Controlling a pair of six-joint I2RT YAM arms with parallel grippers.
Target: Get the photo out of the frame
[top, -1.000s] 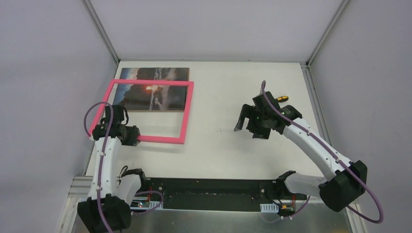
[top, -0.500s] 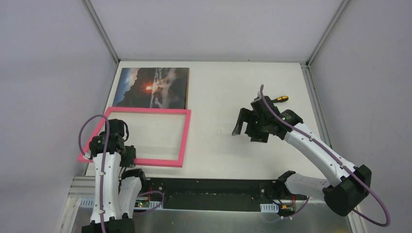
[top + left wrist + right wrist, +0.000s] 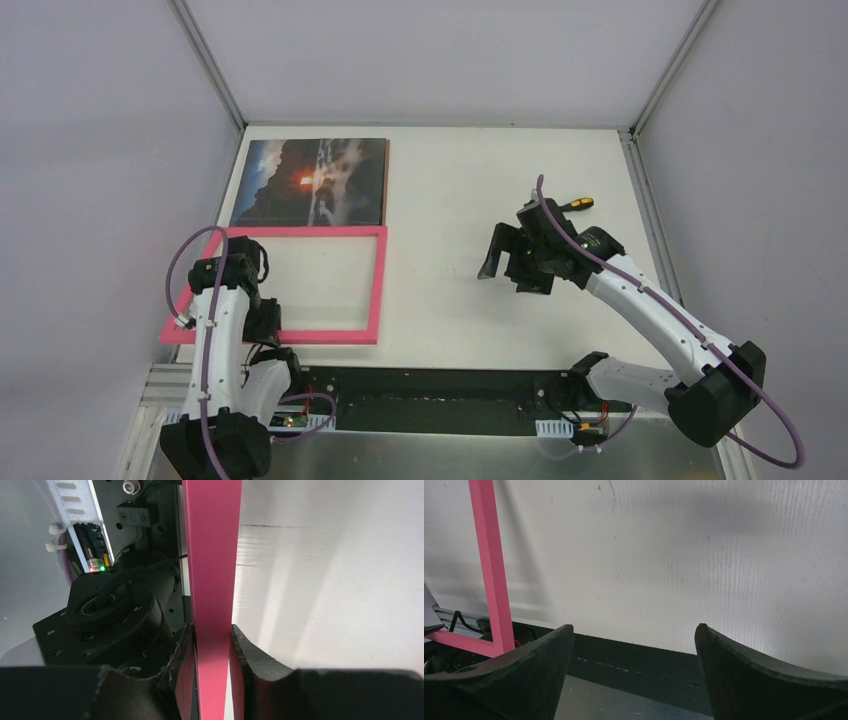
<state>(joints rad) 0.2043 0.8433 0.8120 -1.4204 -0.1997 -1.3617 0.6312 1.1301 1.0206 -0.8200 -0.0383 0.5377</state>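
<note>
The photo, a dark sunset print, lies flat at the table's far left, wholly outside the frame. The pink frame sits just nearer than it, its far bar along the photo's near edge and bare table showing inside it. My left gripper is shut on the frame's near bar, with both pads pressed to the pink strip. My right gripper hovers at mid-right, open, nothing between its fingers. The frame's right bar shows at the left of the right wrist view.
A small yellow-and-black tool lies behind the right arm. The frame's near-left corner sticks out past the table's left edge. The black base rail runs along the near edge. The left arm's base is close beside the held bar.
The left gripper has drawn the frame toward the near edge, off the photo, which stayed in place and now lies fully uncovered. The right arm has shifted only slightly.
</note>
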